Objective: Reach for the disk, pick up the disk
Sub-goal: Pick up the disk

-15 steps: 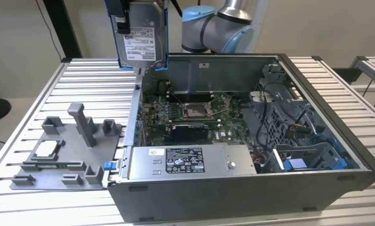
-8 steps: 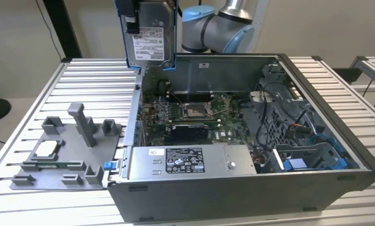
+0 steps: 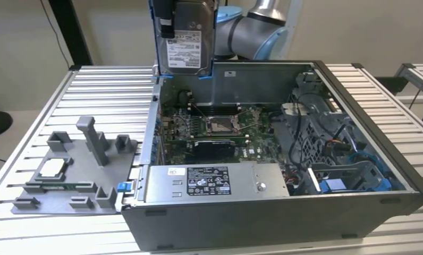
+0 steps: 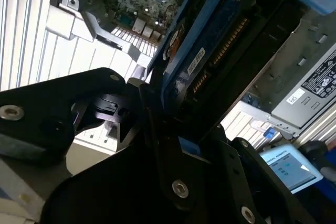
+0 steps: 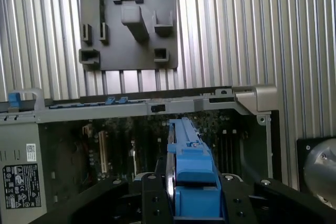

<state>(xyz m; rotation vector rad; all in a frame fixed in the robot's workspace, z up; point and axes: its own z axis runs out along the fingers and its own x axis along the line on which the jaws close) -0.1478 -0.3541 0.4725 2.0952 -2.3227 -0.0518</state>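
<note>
The disk, silver-grey with a white label and a bright blue frame, hangs upright above the far left corner of the open computer case in the exterior view. My gripper is shut on its upper end. In the first wrist view, the black fingers clamp the blue-framed disk edge-on from both sides, with the case interior below it. In the second wrist view, the disk juts out from the gripper, showing its dark underside and connector.
A grey power supply box with a white sticker lies at the case's near side. The motherboard lies on the case floor. A grey fixture plate with a white-topped chip lies at the exterior view's left on the slatted table.
</note>
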